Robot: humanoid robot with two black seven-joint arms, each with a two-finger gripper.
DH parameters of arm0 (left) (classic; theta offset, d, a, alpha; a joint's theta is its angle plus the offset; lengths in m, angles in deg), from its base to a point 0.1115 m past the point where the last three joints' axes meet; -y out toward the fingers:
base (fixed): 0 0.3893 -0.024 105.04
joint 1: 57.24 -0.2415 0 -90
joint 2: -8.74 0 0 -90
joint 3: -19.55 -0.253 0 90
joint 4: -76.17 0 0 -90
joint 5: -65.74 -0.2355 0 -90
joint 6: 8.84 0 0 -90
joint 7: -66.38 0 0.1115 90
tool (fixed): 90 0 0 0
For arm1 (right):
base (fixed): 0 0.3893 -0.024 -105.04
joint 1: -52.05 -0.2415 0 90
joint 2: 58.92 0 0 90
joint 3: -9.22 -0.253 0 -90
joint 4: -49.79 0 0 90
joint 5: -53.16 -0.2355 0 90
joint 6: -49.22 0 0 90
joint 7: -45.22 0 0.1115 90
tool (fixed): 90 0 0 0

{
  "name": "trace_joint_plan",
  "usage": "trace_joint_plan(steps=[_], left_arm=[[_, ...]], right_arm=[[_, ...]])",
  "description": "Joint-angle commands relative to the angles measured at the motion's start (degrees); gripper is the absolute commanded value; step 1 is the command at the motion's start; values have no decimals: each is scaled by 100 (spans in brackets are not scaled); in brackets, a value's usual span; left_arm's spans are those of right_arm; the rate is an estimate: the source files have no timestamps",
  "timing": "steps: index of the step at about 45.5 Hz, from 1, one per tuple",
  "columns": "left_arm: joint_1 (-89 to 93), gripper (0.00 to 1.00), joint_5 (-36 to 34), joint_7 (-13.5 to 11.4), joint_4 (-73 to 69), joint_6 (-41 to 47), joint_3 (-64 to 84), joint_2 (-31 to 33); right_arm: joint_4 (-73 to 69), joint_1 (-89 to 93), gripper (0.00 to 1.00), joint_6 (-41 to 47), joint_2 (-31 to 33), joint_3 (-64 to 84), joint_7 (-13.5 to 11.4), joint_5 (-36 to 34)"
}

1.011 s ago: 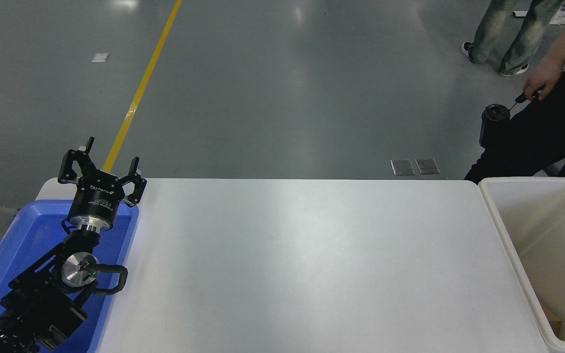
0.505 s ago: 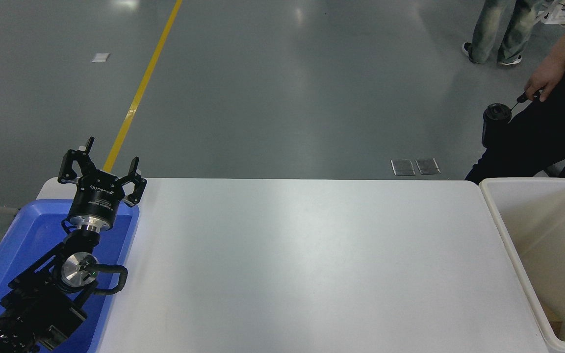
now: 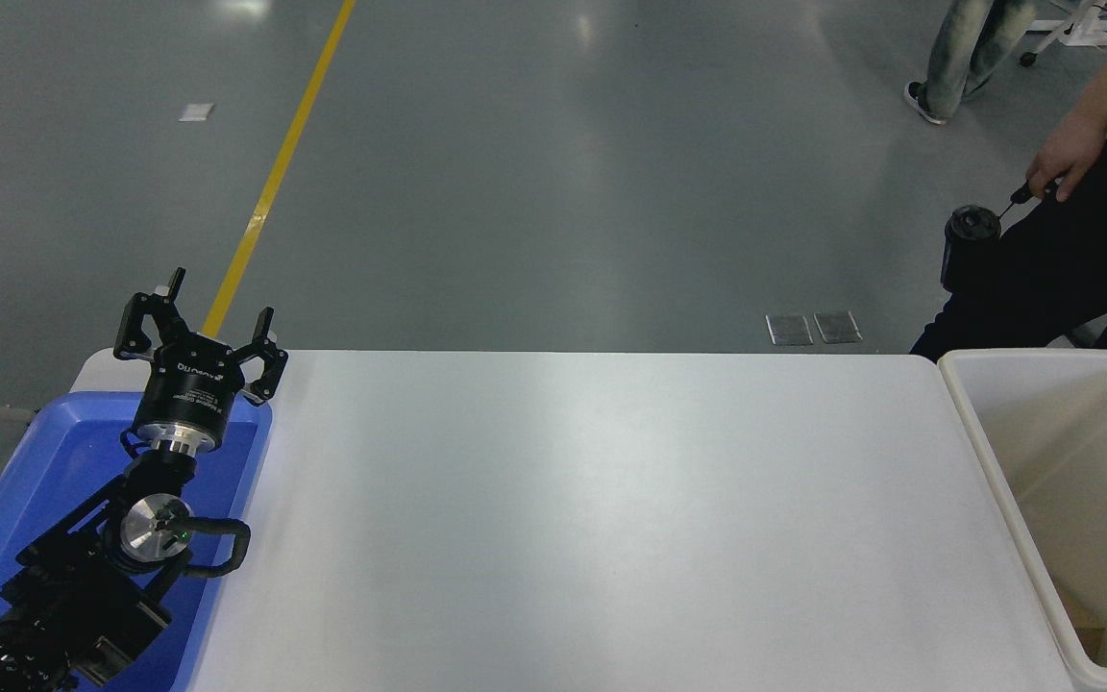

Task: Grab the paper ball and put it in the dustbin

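At the counter's point(image 3: 592, 519) left edge we see the left tool point(image 3: 196, 327) parked above the far end of a blue tray point(image 3: 6, 519), its fingers spread wide and holding nothing. We find no right arm in view, apart from a small dark shape at the picture's right edge, just above the dustbin's point(image 3: 996, 461) far rim, which we cannot identify. The dustbin stands off the counter's right edge, its thick cream rim touching or just beside that edge, and its deep walls run out of the picture. We cannot find the paper ball anywhere on the counter; a tan scrap point(image 3: 1082, 630) shows low inside the dustbin near its front corner, too cropped for us to say whether it is the ball. Beyond the counter's far right corner a person's hand point(image 3: 1065, 159) holds a thin strap from which a black bottle point(image 3: 965, 245) hangs, well apart from the robot.

We judge that the task is either between cycles or at its close: no pick is under way, and no ball waits to be taken. The next move, as we read it, calls first for a ball to be located on the counter; only then can the working tool be brought over it, opened as wide as the wad, and lowered.
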Motion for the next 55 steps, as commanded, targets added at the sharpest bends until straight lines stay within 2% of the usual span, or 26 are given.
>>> trace_joint_plan(steps=[1,9,16,38,48,55], left_arm=[[9,98,0,7,1,-6,-6,1],[9,98,0,7,1,-6,-6,1],[9,98,0,7,1,-6,-6,1],[1,98,0,7,-8,-6,-6,1],[1,98,0,7,-8,-6,-6,1],[1,98,0,7,-8,-6,-6,1]], right_arm=[[-602,-1482,100,70,-477,1045,-1,19],[-1929,-2924,100,78,-863,1942,-1,-7],[-2536,-3768,100,394,-1119,2119,-2,-7],[-4461,-6063,100,3944,-1505,2514,-10,2],[-5023,-6608,100,4877,-1514,2813,-37,63],[-5384,-6924,100,5194,-1567,3103,-239,291]])
